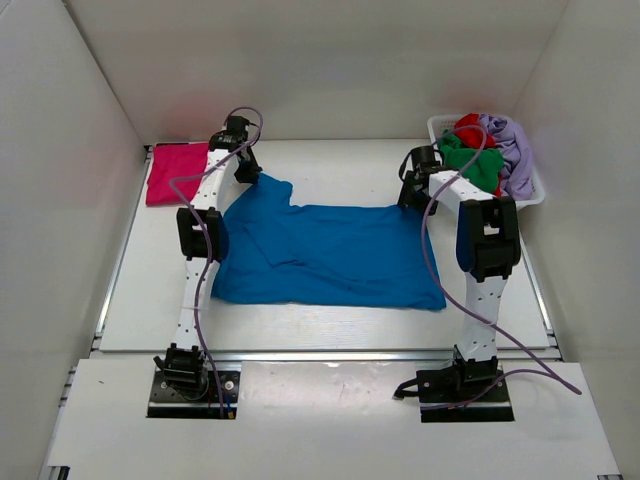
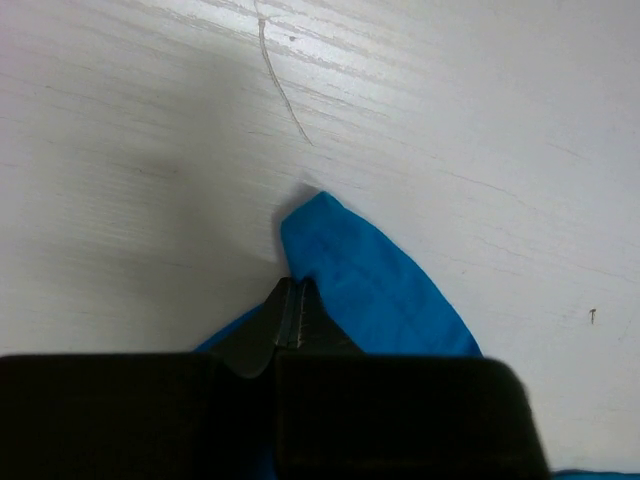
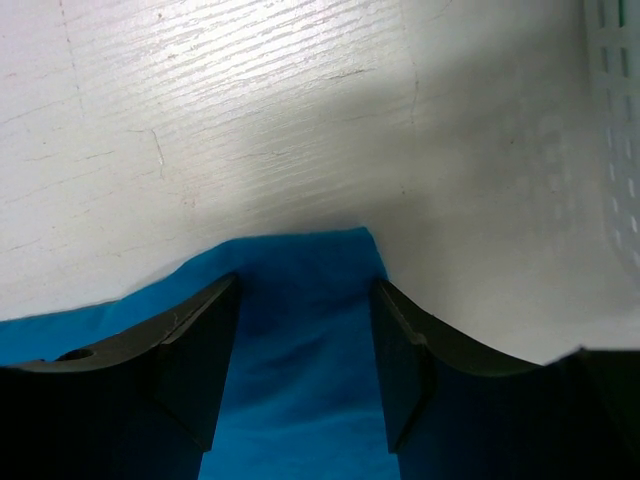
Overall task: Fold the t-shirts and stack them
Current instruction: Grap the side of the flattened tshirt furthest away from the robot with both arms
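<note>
Seen from overhead, a bare strip of white counter (image 1: 330,335) separates the arm bases at the near edge from the blue t-shirt (image 1: 330,255), which lies spread flat across the middle with its near hem running almost straight from left to right. Open counter also borders the shirt on both sides, narrowing toward the white side walls (image 1: 70,200). At the shirt's far-left corner, the left pincer (image 2: 293,305) is pressed together on a raised fold of blue cloth. The left wrist camera shows this, along with a thin scratch (image 2: 282,85) in the counter just beyond the peak. At the far-right corner the right pincer (image 3: 305,300) stands apart, one finger on each side of the shirt's edge and low over the cloth. Its wrist camera shows the fabric's corner ending just past the fingertips, with bare counter ahead. Farther back, visible only from overhead, a magenta t-shirt (image 1: 177,172) lies folded in the far-left corner, well apart from the blue one. In the far-right corner a white lattice basket (image 1: 535,192) holds a green t-shirt (image 1: 478,165), a red t-shirt (image 1: 468,128) and a lavender t-shirt (image 1: 514,150) in a heap.
</note>
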Motion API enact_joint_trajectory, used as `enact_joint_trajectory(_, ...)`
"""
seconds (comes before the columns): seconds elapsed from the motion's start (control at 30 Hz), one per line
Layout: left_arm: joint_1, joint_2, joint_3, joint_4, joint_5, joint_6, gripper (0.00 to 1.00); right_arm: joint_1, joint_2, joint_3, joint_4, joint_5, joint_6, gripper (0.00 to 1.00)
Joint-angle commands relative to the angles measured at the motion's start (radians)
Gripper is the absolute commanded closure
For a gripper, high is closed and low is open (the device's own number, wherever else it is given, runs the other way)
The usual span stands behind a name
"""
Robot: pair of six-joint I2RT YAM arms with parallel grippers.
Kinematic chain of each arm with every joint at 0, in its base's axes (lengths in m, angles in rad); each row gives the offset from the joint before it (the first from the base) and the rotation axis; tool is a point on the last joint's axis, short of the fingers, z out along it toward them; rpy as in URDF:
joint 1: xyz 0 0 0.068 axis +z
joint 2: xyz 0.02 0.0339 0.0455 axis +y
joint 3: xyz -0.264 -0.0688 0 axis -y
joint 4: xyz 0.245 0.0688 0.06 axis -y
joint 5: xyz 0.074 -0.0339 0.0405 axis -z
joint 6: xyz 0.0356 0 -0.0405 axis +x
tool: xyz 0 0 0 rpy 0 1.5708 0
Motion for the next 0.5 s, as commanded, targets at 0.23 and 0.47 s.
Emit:
enact_joint_trajectory(0.23,-0.014,-0.052,0.023,-0.046,-0.028,0.026,1.0,-0.018,-0.007,0.058,0.039,0.088,0.067,0.46)
enact_joint_trajectory(0.47,-0.017,-0.063,0.021,-0.084,-0.02,0.051,1.0,-0.009,0.066,0.152,-0.049,0.17,0.109,0.49)
